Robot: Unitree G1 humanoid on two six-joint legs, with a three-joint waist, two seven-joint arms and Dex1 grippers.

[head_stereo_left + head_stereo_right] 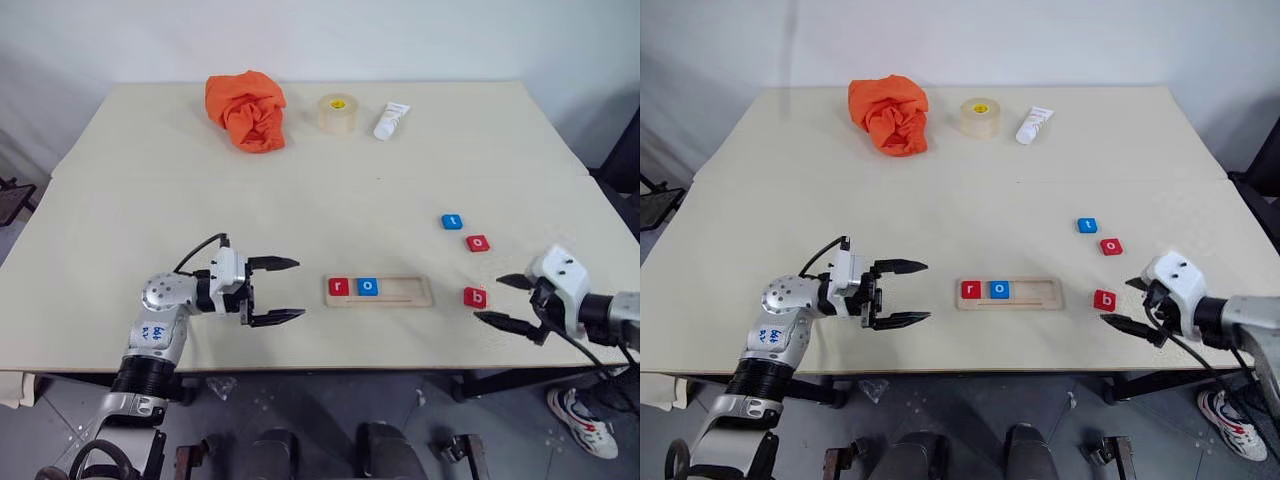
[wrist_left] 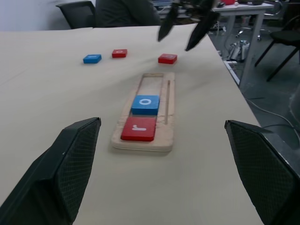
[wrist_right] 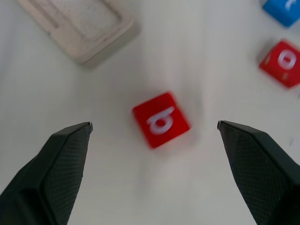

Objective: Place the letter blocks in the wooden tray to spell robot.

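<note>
Tray (image 1: 379,291) holding red r (image 1: 338,287) and blue o (image 1: 367,287); right tool (image 1: 509,301) wide open beside red b (image 1: 474,297), left tool (image 1: 284,291) open, empty.

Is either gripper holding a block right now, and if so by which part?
Nothing is held. The left gripper is open beside the wooden tray; the right gripper is open by the red b block, which lies on the table.

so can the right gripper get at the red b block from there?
Probably yes. The right gripper is open beside the red b block, which lies alone on the table, apart from the wooden tray; nothing stands between them.
</note>
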